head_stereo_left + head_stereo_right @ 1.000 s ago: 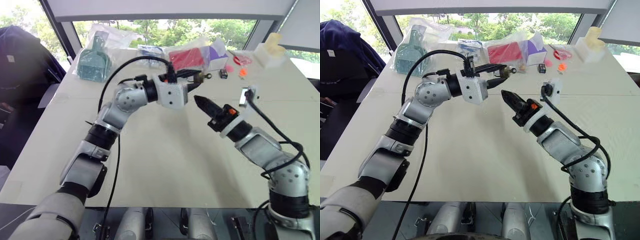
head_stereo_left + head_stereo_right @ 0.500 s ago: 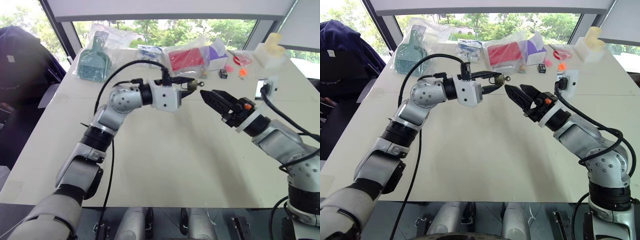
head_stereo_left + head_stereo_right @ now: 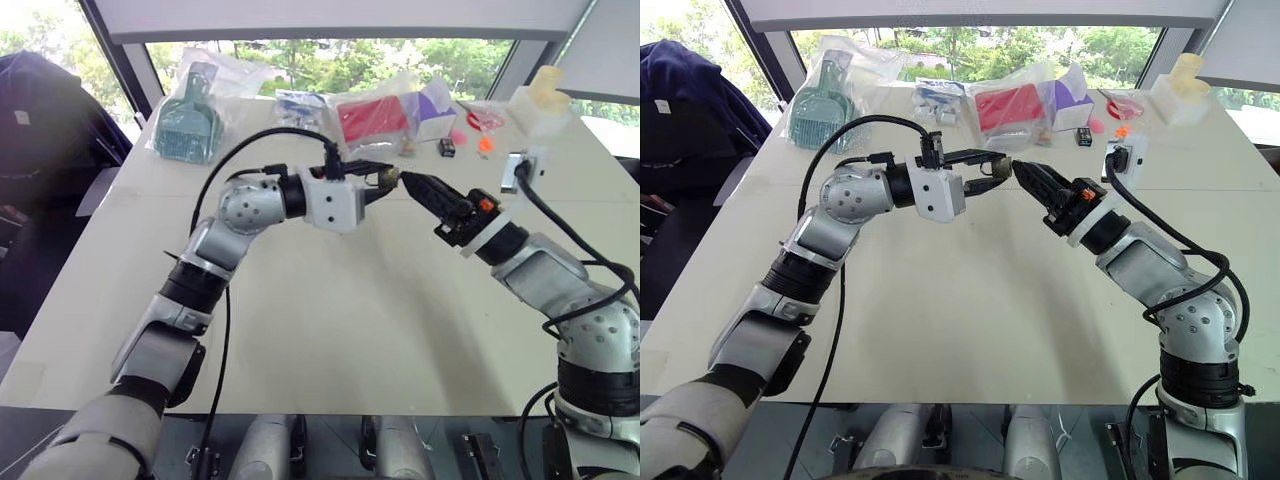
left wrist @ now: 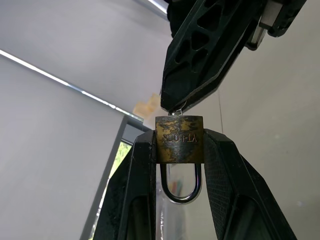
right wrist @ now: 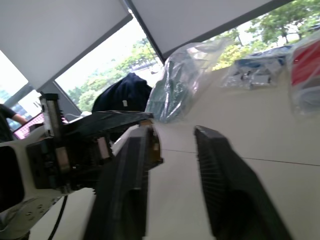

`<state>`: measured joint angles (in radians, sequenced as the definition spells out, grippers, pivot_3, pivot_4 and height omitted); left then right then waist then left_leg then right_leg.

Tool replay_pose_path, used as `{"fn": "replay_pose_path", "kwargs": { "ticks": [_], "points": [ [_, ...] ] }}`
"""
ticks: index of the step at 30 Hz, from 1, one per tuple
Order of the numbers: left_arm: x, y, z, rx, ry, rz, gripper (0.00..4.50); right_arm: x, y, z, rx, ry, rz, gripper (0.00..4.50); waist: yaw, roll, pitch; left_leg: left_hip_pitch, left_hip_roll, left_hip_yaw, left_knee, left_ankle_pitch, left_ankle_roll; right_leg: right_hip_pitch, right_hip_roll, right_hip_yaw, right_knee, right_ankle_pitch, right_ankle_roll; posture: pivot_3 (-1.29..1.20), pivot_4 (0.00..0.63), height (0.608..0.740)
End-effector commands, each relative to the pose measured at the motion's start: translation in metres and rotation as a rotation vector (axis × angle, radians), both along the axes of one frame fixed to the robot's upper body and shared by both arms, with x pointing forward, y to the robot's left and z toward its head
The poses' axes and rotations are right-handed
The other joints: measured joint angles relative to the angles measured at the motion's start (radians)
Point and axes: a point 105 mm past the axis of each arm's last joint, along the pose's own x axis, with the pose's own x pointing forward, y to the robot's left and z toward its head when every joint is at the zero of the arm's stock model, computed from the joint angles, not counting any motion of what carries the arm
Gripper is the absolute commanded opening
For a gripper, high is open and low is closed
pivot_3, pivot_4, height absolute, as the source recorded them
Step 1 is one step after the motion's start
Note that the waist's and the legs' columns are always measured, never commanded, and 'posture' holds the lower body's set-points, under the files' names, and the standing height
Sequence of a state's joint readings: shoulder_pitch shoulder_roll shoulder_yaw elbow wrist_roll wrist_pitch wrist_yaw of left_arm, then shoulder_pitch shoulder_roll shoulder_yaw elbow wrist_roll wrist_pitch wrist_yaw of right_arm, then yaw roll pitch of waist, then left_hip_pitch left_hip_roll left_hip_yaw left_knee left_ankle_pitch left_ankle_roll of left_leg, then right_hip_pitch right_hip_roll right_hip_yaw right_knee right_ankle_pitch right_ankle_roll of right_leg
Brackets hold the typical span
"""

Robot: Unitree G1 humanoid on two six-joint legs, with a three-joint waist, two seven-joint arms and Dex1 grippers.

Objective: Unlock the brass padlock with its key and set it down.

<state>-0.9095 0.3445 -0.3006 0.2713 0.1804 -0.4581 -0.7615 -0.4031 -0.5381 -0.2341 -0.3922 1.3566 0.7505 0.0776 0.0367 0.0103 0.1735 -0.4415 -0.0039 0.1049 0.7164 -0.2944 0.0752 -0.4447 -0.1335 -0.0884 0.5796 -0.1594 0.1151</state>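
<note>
Our left gripper (image 4: 179,150) pinches the brass padlock (image 4: 179,140); our right gripper (image 4: 175,107) seems to be closing on its key, so turning comes next.

The key (image 4: 176,113) is mostly hidden between black fingers (image 4: 200,55)

Both arms were silver-grey with black joints and looping black cables; the right wrist seemingly carried an orange mark.
</note>
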Motion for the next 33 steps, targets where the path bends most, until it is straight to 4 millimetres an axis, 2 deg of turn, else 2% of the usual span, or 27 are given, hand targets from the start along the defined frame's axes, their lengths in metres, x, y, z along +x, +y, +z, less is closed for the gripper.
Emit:
{"fn": "replay_pose_path", "kwargs": {
  "ticks": [1, 13, 20, 27, 31, 33],
  "points": [
    [-0.008, -0.003, 0.016, -0.039, -0.053, -0.033, 0.73, -0.002, -0.001, 0.007, 0.009, -0.022, -0.008, 0.03, 0.001, 0.0, 0.0, 0.0, 0.0, 0.0, 0.0, 0.0, 0.0, 0.0, 0.0, 0.0, 0.0, 0.0, 0.0, 0.0, 0.15, 0.735],
    [-0.018, -0.006, 0.043, -0.163, -0.264, -0.043, 0.73, 0.003, 0.004, -0.003, 0.117, 0.063, -0.028, 0.03, 0.0, 0.0, 0.0, 0.0, 0.0, 0.0, 0.0, 0.0, 0.0, 0.0, 0.0, 0.0, 0.0, 0.0, 0.0, 0.0, 0.15, 0.735],
    [-0.027, -0.006, 0.043, -0.157, -0.427, -0.054, 0.73, 0.01, 0.002, -0.004, 0.283, 0.126, -0.063, 0.03, -0.001, 0.0, 0.0, 0.0, 0.0, 0.0, 0.0, 0.0, 0.0, 0.0, 0.0, 0.0, 0.0, 0.0, 0.0, 0.0, 0.15, 0.735],
    [-0.03, -0.005, 0.049, -0.186, -0.566, -0.036, 0.73, 0.012, 0.011, -0.003, 0.432, 0.193, -0.06, 0.03, -0.002, 0.0, 0.0, 0.0, 0.0, 0.0, 0.0, 0.0, 0.0, 0.0, 0.0, 0.0, 0.001, 0.0, 0.0, 0.0, 0.15, 0.735],
    [-0.025, -0.005, 0.047, -0.191, -0.542, -0.027, 0.73, 0.01, 0.015, 0.0, 0.418, 0.173, -0.059, 0.03, -0.002, 0.0, 0.0, 0.0, 0.0, 0.0, -0.001, 0.0, 0.0, 0.0, 0.0, 0.0, 0.001, 0.0, 0.0, 0.0, 0.15, 0.735],
    [-0.016, -0.006, 0.038, -0.154, -0.456, -0.014, 0.73, 0.005, 0.014, 0.006, 0.353, 0.1, -0.049, 0.03, -0.001, 0.0, 0.0, 0.0, 0.0, 0.0, -0.001, 0.0, 0.0, 0.0, 0.0, 0.0, 0.001, 0.0, 0.0, 0.0, 0.15, 0.735]
  ]
}}
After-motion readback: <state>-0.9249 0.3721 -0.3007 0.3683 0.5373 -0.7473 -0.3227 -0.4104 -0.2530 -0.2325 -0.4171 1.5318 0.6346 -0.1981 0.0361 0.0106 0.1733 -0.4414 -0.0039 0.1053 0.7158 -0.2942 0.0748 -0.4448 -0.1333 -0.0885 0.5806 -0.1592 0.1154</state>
